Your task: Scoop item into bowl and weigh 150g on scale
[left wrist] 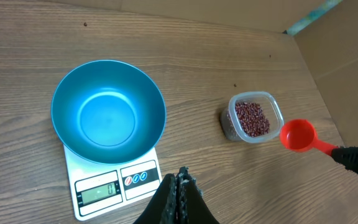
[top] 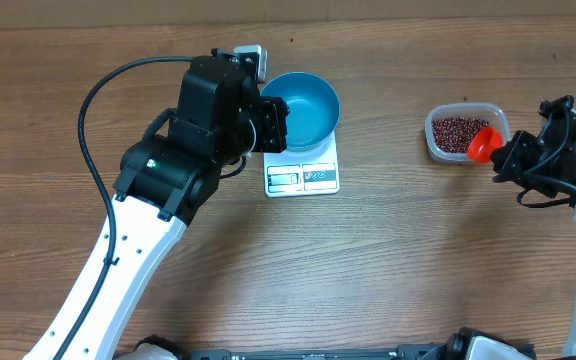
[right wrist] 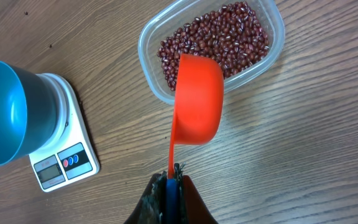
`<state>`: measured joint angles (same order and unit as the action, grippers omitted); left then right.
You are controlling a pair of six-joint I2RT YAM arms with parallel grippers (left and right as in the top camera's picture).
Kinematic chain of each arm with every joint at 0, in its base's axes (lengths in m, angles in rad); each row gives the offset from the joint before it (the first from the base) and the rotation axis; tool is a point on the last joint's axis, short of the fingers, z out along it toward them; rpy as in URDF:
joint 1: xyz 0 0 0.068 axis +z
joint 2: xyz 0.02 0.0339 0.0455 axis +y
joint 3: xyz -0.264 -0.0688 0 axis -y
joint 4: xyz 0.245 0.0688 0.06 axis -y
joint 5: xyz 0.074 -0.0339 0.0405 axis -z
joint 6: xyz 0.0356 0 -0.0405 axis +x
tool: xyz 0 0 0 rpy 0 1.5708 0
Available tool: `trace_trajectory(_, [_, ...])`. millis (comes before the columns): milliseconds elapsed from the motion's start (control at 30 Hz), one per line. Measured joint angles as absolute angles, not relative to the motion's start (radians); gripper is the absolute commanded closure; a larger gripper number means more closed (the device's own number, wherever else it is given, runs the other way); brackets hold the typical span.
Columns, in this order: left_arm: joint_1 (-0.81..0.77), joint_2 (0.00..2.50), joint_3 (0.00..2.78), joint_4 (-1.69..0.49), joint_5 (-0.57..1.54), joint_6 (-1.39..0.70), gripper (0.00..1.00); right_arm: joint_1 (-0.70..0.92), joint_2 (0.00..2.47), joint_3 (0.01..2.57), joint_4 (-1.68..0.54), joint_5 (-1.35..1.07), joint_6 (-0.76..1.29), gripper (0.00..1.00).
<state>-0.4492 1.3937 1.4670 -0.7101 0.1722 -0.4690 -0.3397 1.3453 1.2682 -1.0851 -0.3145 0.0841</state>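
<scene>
Clamped tight at the bottom of the right wrist view, the right pincer [right wrist: 171, 177] has its two fingers pinched on the thin handle of an orange-red scoop [right wrist: 197, 99]. The handle runs toward 12 o'clock from the fingers. The scoop's cup lies across the near rim of a clear plastic tub [right wrist: 277, 37]; whether cup and rim touch I cannot tell. Dark red-brown beans [right wrist: 222, 37] lie heaped inside that tub.

Out at 9 o'clock from the scoop, well apart from the tub, the blue bowl [right wrist: 2, 112] sits on the white scale [right wrist: 67, 149], whose display panel faces the arms.

Over on the other side, the left pincer [left wrist: 179, 183] is squeezed fully together with nothing between its fingers. In the left wrist view it hangs at about 5 o'clock from the bowl, just beside the scale's front corner. From above, the tub lies at 3 o'clock from the scale, both resting on the wood-grain table [top: 388, 270].
</scene>
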Motion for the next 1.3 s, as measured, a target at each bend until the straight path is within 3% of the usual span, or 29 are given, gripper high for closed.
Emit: trace_trajectory(1300, [-0.449,1.458,1.467,-0.706,0.172,-0.469,0.96,-0.340,1.345,1.268,-1.084,-0.315,0.084,0.96])
